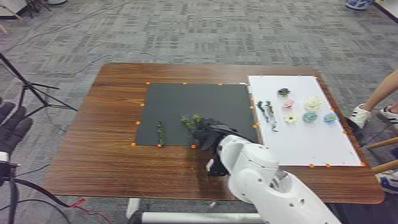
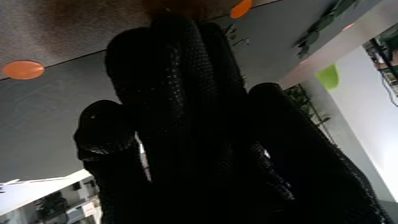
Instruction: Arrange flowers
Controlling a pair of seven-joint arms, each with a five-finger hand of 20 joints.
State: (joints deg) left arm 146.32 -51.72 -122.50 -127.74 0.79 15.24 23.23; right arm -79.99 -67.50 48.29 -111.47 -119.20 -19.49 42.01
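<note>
Snagging is the likeliest fault: the right hand [image 1: 211,131] lies against the leafy sprig [image 1: 188,121] on the near half of the black sheet [image 1: 187,100], and leaves catching in glove fabric could drag it askew on lifting. A leftward sweep might also disturb the left sprig [image 1: 161,134]. Flower heads [image 1: 310,117] lie right, on the white sheet [image 1: 298,147]. Glove hides the contact; from here I cannot tell whether it grips. Left hand [image 1: 12,129], open, is cut off at the head view's edge.
</note>
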